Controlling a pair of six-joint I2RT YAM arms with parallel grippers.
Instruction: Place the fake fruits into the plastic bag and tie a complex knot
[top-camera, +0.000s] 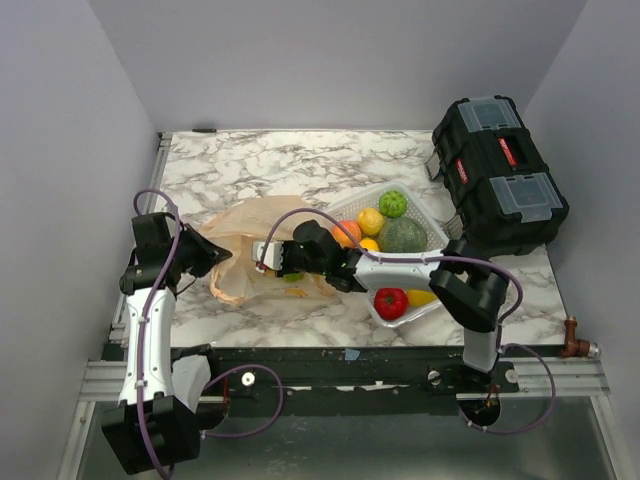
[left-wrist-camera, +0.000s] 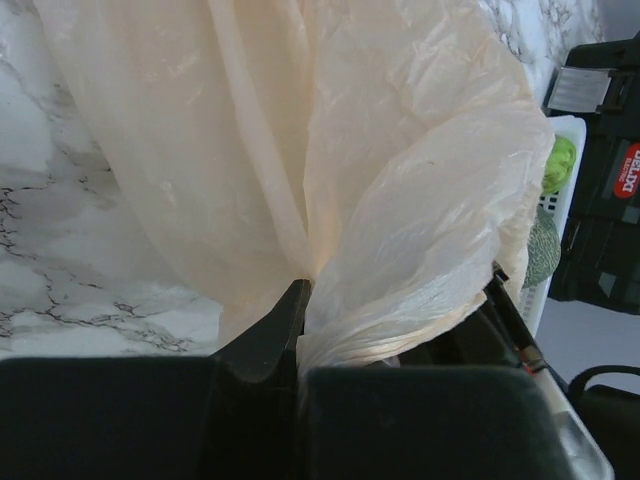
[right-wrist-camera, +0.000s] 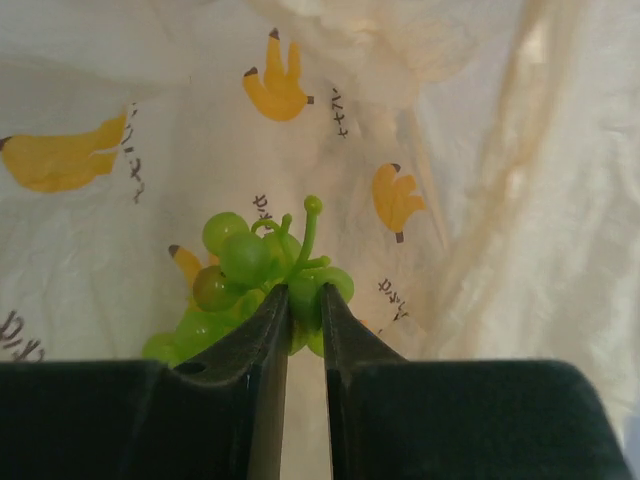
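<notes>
Pinching a fold of the plastic bag (left-wrist-camera: 400, 150) flat between the closed jaws of my left gripper (left-wrist-camera: 301, 300); the film fans out ahead of and above them. My right gripper (right-wrist-camera: 304, 305) sits inside the bag, jaws a narrow slit apart, one berry of the green grape bunch (right-wrist-camera: 235, 260) lodged between the tips. Whether they squeeze it, I cannot tell. Bag's banana-printed wall just beyond.

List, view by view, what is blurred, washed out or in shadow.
Top external: even, soft light, little shadow, marble table sharp. Left wrist: plastic bag glows translucent; left gripper's fingers are dark and blurred. Right wrist: green grapes fairly crisp; bag's right side washed out; right gripper's fingers dark, soft.
</notes>
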